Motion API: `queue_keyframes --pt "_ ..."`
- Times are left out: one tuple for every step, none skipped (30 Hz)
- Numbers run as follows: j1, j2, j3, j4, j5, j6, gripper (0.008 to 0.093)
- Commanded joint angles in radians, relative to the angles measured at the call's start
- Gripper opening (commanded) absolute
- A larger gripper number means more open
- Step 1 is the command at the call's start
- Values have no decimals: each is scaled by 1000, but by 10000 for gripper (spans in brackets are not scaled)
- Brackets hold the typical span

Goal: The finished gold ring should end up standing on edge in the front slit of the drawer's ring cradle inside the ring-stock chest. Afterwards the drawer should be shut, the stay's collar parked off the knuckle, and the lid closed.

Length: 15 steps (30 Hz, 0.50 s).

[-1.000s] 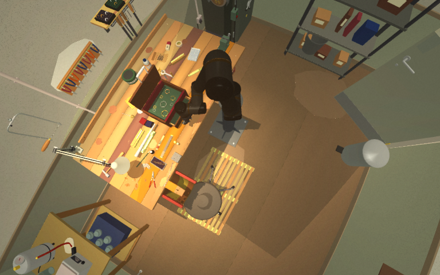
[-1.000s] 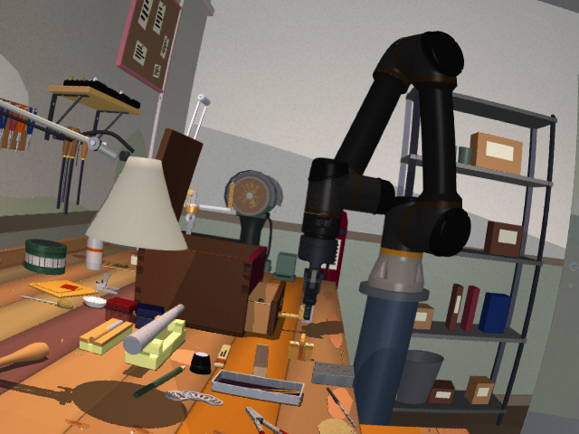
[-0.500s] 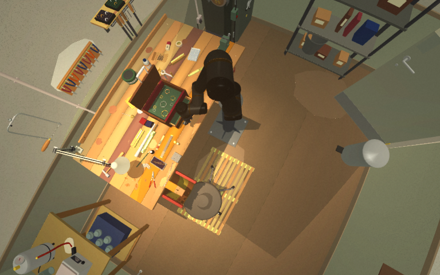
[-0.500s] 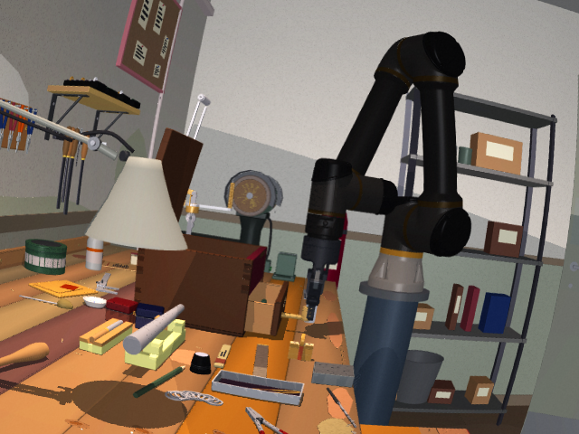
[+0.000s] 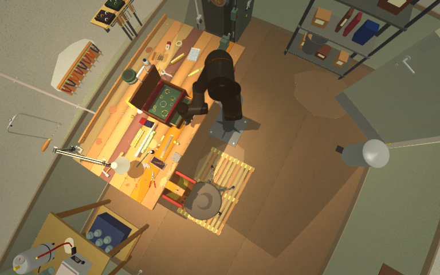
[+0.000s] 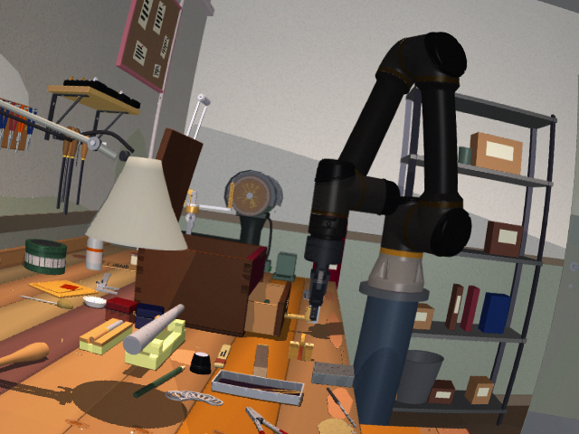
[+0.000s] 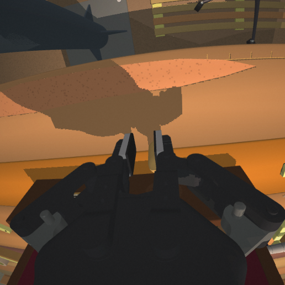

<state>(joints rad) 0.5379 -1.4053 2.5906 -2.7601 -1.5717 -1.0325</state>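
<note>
The drawer (image 6: 267, 306) of the ring-stock chest (image 6: 201, 285) is pulled partway out; its inside and the ring cradle are hidden. A brass pull (image 6: 299, 316) sticks out from the drawer front, and my gripper (image 6: 313, 314) (image 7: 142, 147) is open at that pull's end. The chest's lid (image 5: 145, 87) stands open, propped by the stay (image 6: 206, 208). Several gold rings (image 5: 164, 103) lie on the green lining of the chest's top tray. I cannot tell which ring is the finished one.
A grey tray (image 6: 257, 387) lies near the bench's front edge, with a small gold block (image 6: 300, 350) and a grey block (image 6: 333, 373) beside it. A ring mandrel on a yellow stand (image 6: 154, 336) and a lamp (image 6: 135, 205) stand left of the chest. The bench edge runs just beyond my fingers.
</note>
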Motion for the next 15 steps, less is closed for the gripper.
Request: queue_keyframes --pt "1 0 1 2 1 1 80" --pt "2 -1 2 2 1 1 80" --pt "2 -1 3 1 1 2 80" --pt "3 -2 4 1 1 3 80" --pt "4 -2 4 1 1 3 80" --pt "5 -3 5 1 1 4 80" --pt "5 -3 6 1 1 5 80" --pt "6 -4 6 0 1 5 80" --pt "7 -4 7 0 1 6 80" --pt "7 -5 7 0 1 7 80" --pt "8 -5 8 0 1 8 80" --pt "9 -5 9 -1 1 8 80" --pt "9 -6 10 -1 1 9 80" --pt "10 -6 10 -1 1 10 80" --pt "11 -7 11 -1 1 10 80"
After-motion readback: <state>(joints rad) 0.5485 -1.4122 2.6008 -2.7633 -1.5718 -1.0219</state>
